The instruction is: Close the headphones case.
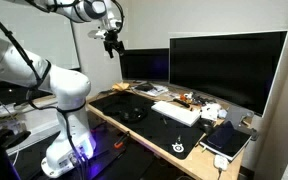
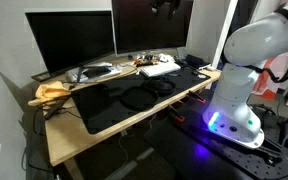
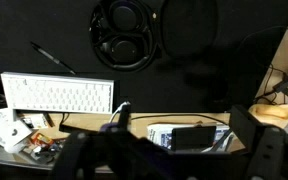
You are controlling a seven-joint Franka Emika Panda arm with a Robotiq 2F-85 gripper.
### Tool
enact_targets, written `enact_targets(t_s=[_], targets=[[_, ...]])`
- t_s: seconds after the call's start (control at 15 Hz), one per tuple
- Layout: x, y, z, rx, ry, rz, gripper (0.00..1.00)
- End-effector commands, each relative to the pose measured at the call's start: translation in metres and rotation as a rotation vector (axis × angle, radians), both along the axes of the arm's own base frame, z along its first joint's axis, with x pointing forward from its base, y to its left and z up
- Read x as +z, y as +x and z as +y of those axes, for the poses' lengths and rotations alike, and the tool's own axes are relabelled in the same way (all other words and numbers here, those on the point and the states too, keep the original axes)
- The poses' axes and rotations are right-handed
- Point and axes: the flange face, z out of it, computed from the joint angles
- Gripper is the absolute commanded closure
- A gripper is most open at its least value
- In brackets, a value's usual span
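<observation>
The black headphones case lies open on the dark desk mat. In the wrist view the half holding the headphones (image 3: 124,35) is at the top and the open lid (image 3: 191,30) lies beside it to the right. In both exterior views it is a dark shape on the mat (image 1: 133,113) (image 2: 147,92). My gripper (image 1: 112,43) (image 2: 167,7) hangs high above the desk, well clear of the case. Its two fingers (image 3: 169,160) stand wide apart and hold nothing.
A white keyboard (image 1: 176,112) (image 3: 59,95) lies on the mat. Two dark monitors (image 1: 227,65) (image 2: 69,42) stand at the back of the desk. Cables and small clutter (image 1: 199,103) lie by the keyboard. A yellow cloth (image 2: 52,92) lies at one end.
</observation>
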Motion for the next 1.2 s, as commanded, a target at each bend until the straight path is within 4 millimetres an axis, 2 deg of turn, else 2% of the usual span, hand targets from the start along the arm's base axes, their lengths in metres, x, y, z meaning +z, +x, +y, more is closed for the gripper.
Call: enact_targets(t_s=[0.0,0.47,0.73,1.13], targets=[[0.000,0.000,0.000,0.000,0.000,0.001,0.00],[-0.001,0.003,0.001,0.000,0.002,0.005,0.00],[-0.005,0.023,0.010,0.009,0.001,0.017,0.00],[-0.009,0.072,0.026,0.038,-0.006,0.037,0.00]])
